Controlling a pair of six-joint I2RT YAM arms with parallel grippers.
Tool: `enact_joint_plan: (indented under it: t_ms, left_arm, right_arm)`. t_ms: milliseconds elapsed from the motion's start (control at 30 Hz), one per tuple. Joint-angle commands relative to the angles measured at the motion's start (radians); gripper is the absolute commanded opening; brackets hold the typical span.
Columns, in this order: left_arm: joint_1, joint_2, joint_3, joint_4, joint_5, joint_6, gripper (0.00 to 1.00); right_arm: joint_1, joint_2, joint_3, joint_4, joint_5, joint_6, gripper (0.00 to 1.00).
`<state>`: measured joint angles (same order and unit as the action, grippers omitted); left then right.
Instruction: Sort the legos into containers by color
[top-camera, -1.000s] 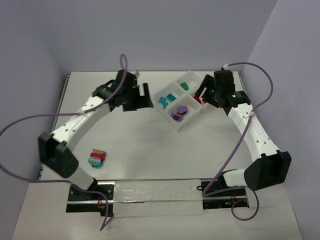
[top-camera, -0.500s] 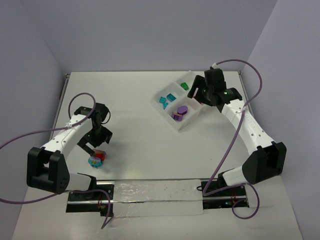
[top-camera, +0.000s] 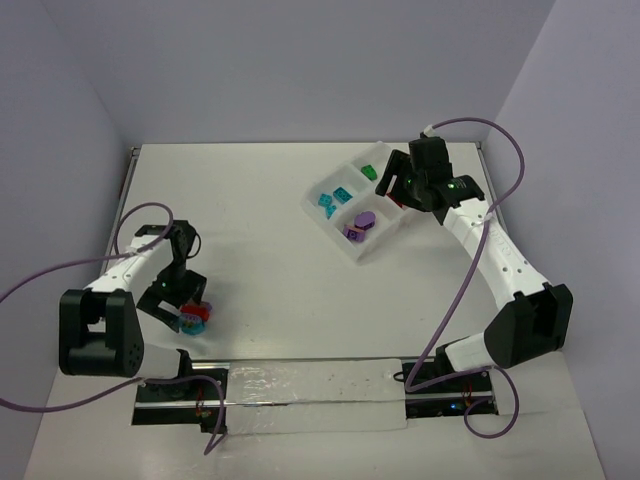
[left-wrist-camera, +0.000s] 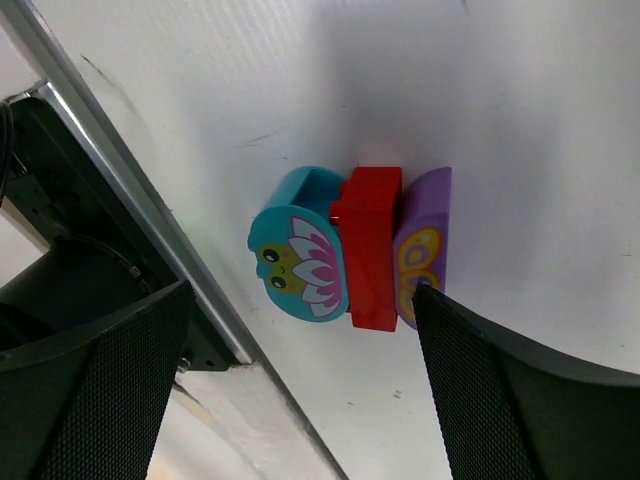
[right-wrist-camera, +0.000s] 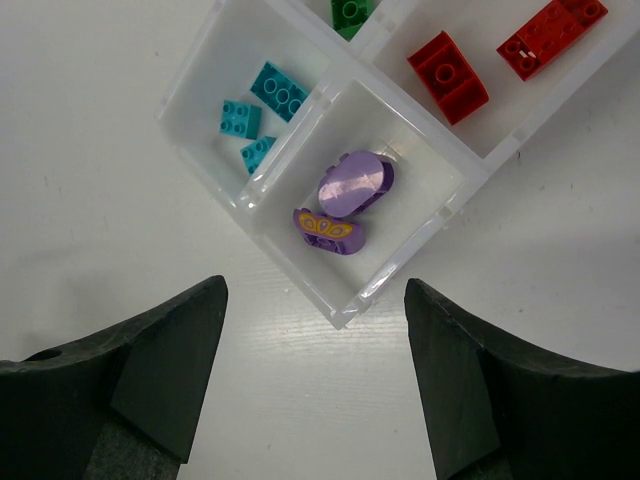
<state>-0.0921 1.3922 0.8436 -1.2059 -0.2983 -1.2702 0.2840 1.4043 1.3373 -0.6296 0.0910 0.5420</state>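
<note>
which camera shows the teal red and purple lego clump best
The left wrist view: the clump fills the frame centre, its teal, red and purple pieces side by side. The top external view shows it tiny, partly covered by the left gripper. The right wrist view shows the tray, not the clump.

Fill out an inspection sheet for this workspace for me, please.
Surface: white table.
Job's things: teal-red-purple clump lies near the left base; tray holds teal bricks, purple pieces, red bricks and a green brick, each colour in its own compartment.
Clutter: nothing seen.
Pincers: left pincer open, above the clump; right pincer open above the tray, empty.
Cables: purple cables loop off both arms.
Surroundings: plain pale walls.
</note>
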Motion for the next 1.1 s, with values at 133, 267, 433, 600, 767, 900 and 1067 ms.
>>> enact_joint_plan:
  t_ms: [133,267,433,600,767,900,1067]
  left_arm:
    - [0.008,0.199,0.045,0.282,0.082,0.157,0.99]
    - [-0.016,0.262,0.1,0.351,0.137,0.223,0.98]
    - [-0.078,0.329,0.211,0.388,0.184,0.261,0.97]
    - [-0.148,0.396,0.328,0.413,0.232,0.282,0.97]
    - [-0.209,0.474,0.476,0.43,0.271,0.315,0.96]
    - [-0.229,0.529,0.631,0.409,0.287,0.374,0.97]
    - [-0.235,0.525,0.751,0.344,0.26,0.483,0.99]
  right_arm:
    - [0.007,0.028,0.075,0.02,0.012,0.009,0.79]
    - [0.007,0.039,0.085,0.013,0.015,0.007,0.79]
    - [0.007,0.059,0.107,0.007,0.012,0.003,0.79]
    - [0.008,0.069,0.112,0.007,0.01,-0.003,0.79]
    - [0.007,0.078,0.123,0.007,0.01,-0.01,0.79]
    - [0.007,0.079,0.125,0.006,0.006,-0.016,0.79]
    - [0.007,0.075,0.12,0.005,0.003,-0.019,0.79]
